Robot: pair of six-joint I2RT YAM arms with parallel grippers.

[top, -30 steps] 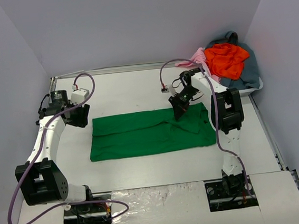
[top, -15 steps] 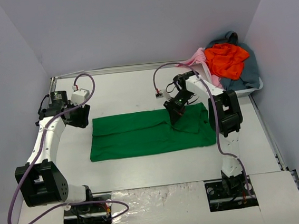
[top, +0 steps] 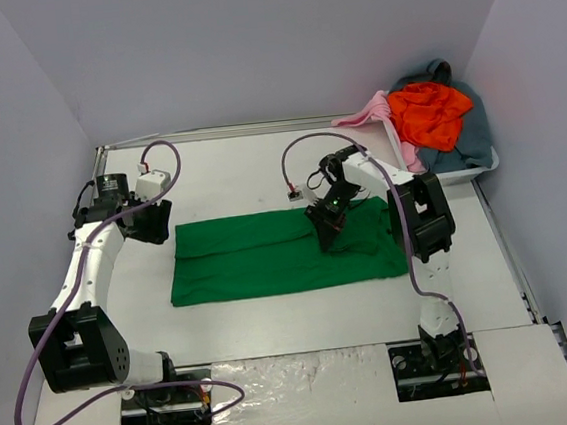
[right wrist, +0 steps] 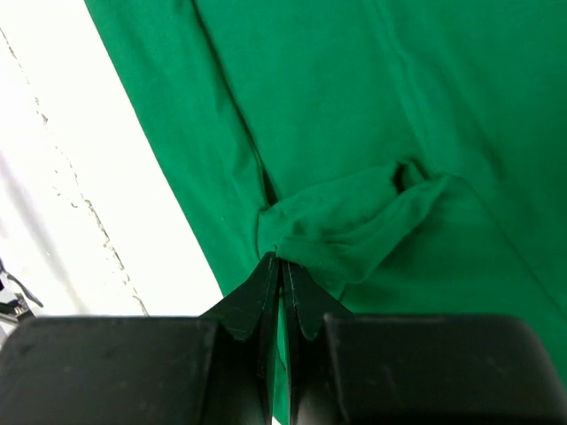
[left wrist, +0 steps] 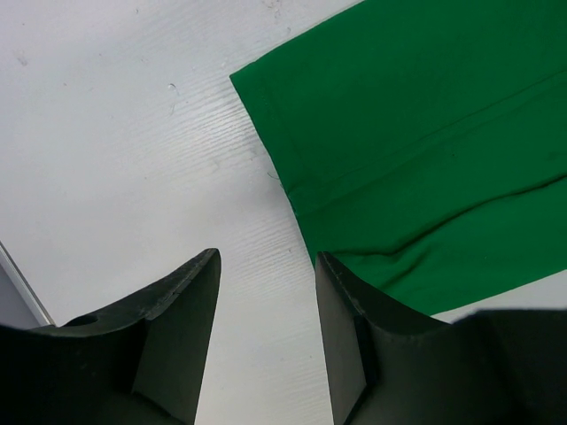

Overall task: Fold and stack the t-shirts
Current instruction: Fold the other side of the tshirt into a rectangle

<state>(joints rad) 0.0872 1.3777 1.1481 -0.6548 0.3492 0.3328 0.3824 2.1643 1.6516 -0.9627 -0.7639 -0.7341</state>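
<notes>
Green shirt (top: 267, 254) lies flat on tabletop (top: 229, 172), centre, spread as a wide band L-to-R between the two arms. A fold edge runs along its length; the R end is rumpled.

R gripper (right wrist: 282, 262): fingers together, clamped on a small bunched-up pinch of green cloth nearer the shirt's near edge, R of middle. Wrist view shows cloth puckered at the tips, with creases radiating from the pinch.

L gripper (left wrist: 264, 270): fingers apart, nothing between them. It sits over bare tabletop just beside the shirt's far-L corner, not touching cloth. Wrist view shows the hemmed corner just beyond the tips.

Far-R corner: tub (top: 483, 166) heaped with other shirts. Orange shirt (top: 432, 110) on top, grey-blue shirt (top: 475, 134) under and behind it, pink shirt (top: 366, 114) draped over the L rim. Pile is well apart from green shirt.
</notes>
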